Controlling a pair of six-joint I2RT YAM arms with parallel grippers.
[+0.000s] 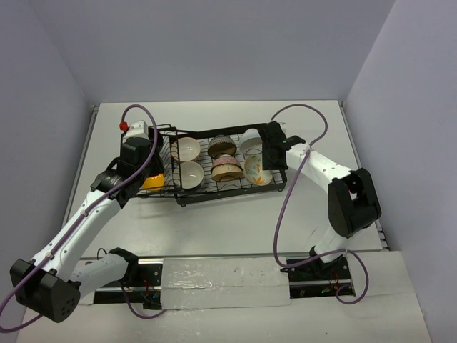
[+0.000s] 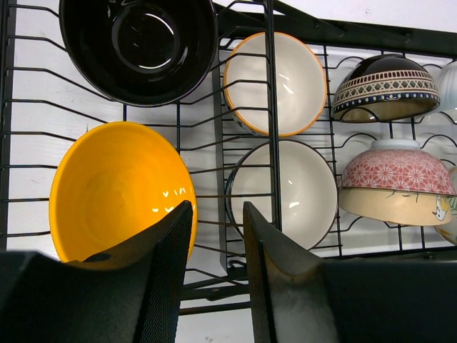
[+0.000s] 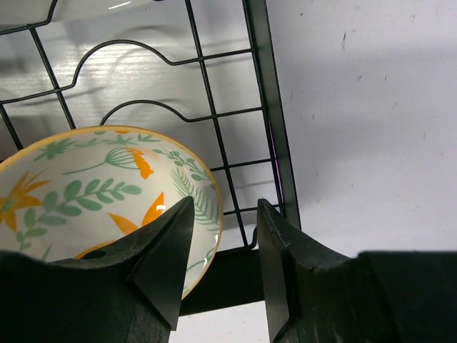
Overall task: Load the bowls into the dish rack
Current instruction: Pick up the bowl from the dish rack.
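The black wire dish rack [image 1: 207, 133] lies across the middle of the table with several bowls in it. In the left wrist view an orange-yellow bowl [image 2: 118, 189] and a black bowl [image 2: 139, 46] sit in its left section. Two white bowls [image 2: 275, 82], a brown patterned bowl [image 2: 385, 89] and a pink bowl [image 2: 396, 186] stand beyond. My left gripper [image 2: 218, 214] is open over the rack beside the yellow bowl, its gap bare. My right gripper [image 3: 227, 207] is open at the rack's right end; the rim of a leaf-painted bowl [image 3: 107, 179] reaches into the gap, apart from the right finger.
The rack's right frame bar [image 3: 268, 107] runs just past my right fingers, with white table [image 3: 371, 107] beyond it. In the top view both arms reach in from the near edge, and purple cables [image 1: 282, 214] loop over the right side.
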